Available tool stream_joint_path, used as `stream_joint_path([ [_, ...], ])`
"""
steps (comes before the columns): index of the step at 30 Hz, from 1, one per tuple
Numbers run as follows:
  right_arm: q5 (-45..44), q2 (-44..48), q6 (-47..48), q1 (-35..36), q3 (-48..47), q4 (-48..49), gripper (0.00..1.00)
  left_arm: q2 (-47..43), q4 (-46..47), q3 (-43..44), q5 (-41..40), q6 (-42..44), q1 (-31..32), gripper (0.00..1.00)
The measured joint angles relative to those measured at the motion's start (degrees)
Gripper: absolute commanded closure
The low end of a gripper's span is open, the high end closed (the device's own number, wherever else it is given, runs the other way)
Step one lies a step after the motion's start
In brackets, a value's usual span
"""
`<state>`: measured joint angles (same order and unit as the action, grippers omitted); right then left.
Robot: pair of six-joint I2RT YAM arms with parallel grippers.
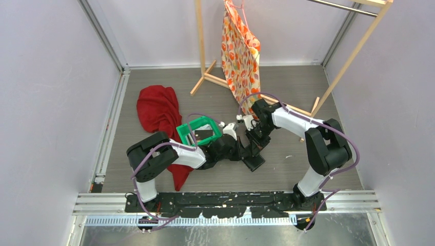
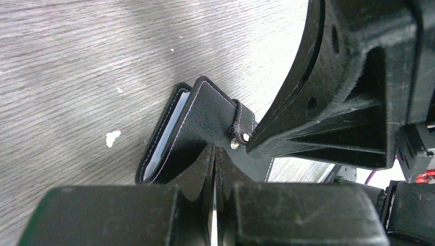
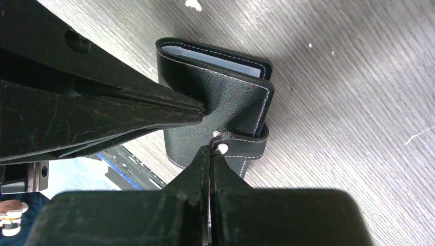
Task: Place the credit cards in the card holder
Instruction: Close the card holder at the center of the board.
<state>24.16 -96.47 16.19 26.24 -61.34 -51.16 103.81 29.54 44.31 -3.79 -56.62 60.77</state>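
Clamping holder (image 3: 225,97) cover with left tool (image 2: 214,159), pinching tab (image 3: 249,146) with right tool (image 3: 211,154), crosswise. Sits between both tools, barely ajar on side away from right tool.

Red cloth (image 1: 156,110), green tray (image 1: 183,132), wooden rack (image 1: 200,41)
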Motion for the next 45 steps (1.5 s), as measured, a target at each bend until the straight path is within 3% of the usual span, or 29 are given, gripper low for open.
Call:
stream_joint_path([
  [45, -1.84, -3.63, -1.33, 3.74, -1.18, -0.31, 0.99, 0.07, 0.76, -0.37, 0.44, -0.09, -0.2, 0.97],
])
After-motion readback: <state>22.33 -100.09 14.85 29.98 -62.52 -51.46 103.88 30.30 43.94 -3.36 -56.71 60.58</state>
